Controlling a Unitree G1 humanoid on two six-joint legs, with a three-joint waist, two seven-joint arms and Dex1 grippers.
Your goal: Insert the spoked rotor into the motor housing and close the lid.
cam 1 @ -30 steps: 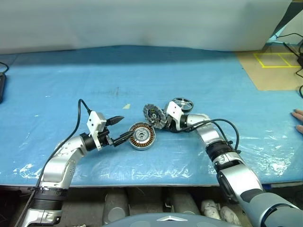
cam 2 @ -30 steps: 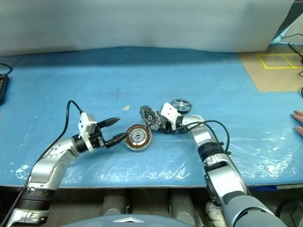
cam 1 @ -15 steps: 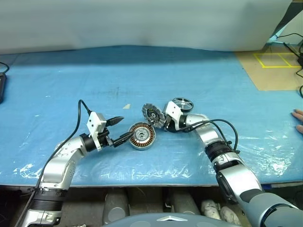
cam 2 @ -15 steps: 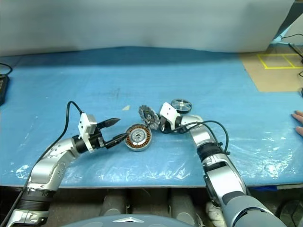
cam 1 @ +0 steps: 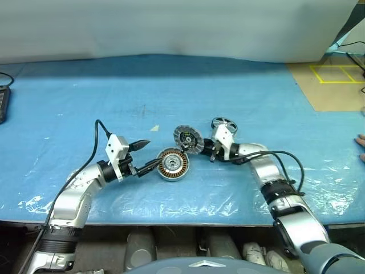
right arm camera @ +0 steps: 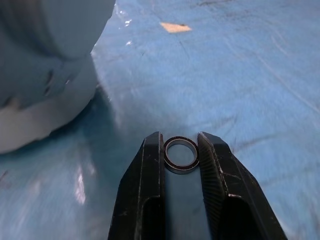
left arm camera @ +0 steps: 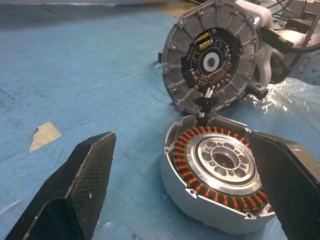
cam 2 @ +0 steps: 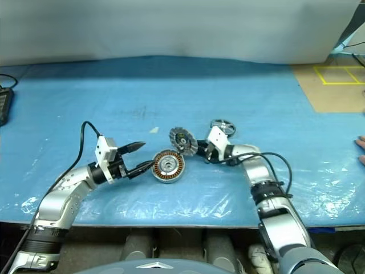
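Spoked rotor (cam 1: 222, 123) lies behind right gripper (right arm camera: 180, 150), which pinches a small metal ring (right arm camera: 181, 154); left gripper (left arm camera: 190, 185) gapes just left of motor housing (left arm camera: 217, 180); rotor looks rigid, slick—grip rim.

The motor housing (cam 1: 172, 163) lies flat on the table (cam 1: 239, 91), nearer the front edge than the back, about midway between the left and right edges. The lid (cam 1: 188, 139) stands tilted on its rim just behind and to the right of the housing, its lower edge touching the housing's back rim. The spoked rotor (cam 1: 223, 123) lies further right and a little further back, apart from the lid. The left gripper (cam 1: 147, 154) is just left of the housing, one finger beside its rim. The right gripper (right arm camera: 181, 150) is between lid and rotor, with a small ring (right arm camera: 180, 154) between its fingertips.
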